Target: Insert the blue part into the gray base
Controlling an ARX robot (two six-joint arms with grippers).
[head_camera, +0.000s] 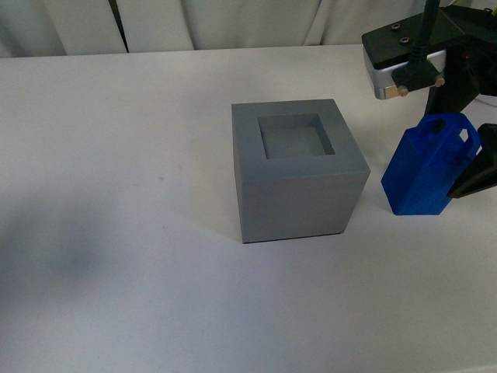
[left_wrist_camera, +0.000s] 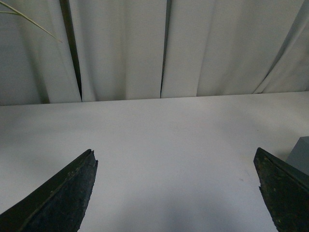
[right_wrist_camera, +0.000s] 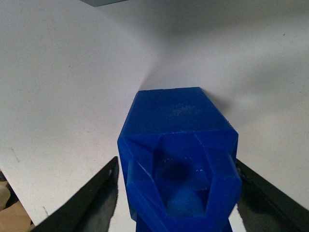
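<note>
The gray base stands mid-table, its square recess facing up and empty. The blue part stands upright on the table just right of the base, handles on top. My right gripper is open and straddles the blue part, with one finger a little off one side and the other close against the other side. In the front view one black finger shows beside the part. My left gripper is open and empty over bare table; a corner of the base shows at the edge.
The white table carries the base and the part. White curtains hang behind its far edge. The right arm's wrist block hangs above the blue part at the far right.
</note>
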